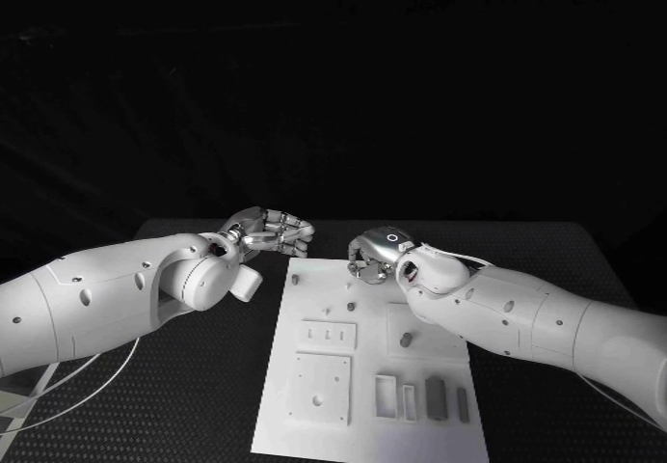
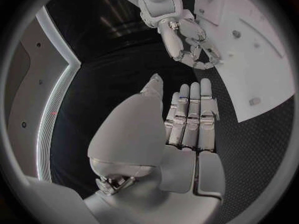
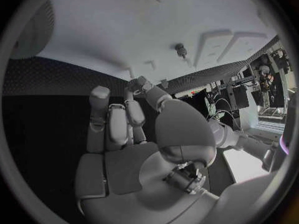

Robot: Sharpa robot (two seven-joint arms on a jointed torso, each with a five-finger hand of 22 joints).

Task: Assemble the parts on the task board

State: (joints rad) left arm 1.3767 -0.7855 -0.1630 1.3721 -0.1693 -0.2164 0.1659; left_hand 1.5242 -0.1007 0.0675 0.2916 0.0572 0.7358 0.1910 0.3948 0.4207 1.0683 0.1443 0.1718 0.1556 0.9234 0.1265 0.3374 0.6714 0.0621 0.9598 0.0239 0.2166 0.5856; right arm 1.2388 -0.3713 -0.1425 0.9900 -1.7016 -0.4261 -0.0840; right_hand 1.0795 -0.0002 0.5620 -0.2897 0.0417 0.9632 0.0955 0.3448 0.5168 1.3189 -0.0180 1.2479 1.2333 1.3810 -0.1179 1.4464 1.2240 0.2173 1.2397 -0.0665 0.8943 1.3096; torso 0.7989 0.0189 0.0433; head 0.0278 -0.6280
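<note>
On the table, task board [image 1: 313, 424] (long axis) runs away from the robot.

My left robot hand [image 1: 268, 231] hovers just off the far left corner of the white task board [image 1: 317, 424], fingers curled inward and holding nothing. My right robot hand [image 1: 373, 255] hangs over the board's far edge, fingers bent down toward it; whether they pinch anything cannot be told. On the board, small dark parts [image 1: 435, 398] stand in slots near the near right side, on the white surface [image 1: 542, 253].
</note>
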